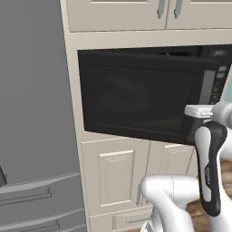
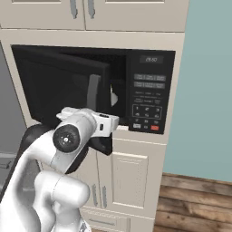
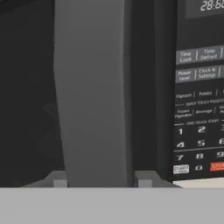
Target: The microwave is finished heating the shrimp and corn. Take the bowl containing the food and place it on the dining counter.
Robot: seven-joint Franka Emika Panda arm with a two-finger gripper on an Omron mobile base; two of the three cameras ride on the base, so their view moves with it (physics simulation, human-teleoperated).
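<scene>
One step is underway: the end effector [image 3: 99, 183] straddles the handle [image 3: 94, 92] of the microwave [image 2: 149, 90], door part open; whether it's clenched, I cannot tell. Bowl retrieval and desk placement remain.

Dark door glass of the microwave [image 1: 140, 95] obscures its contents.

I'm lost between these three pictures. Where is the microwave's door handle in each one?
Left base view: the handle is the grey vertical strip at the door's right edge, just above the robot's white hand.
Right base view: the grey bar on the part-open door, left of the keypad.
Hand view: the wide grey bar up the middle, between the pincer's fingertips.
Shared landmark: the keypad panel, right of the handle.
</scene>
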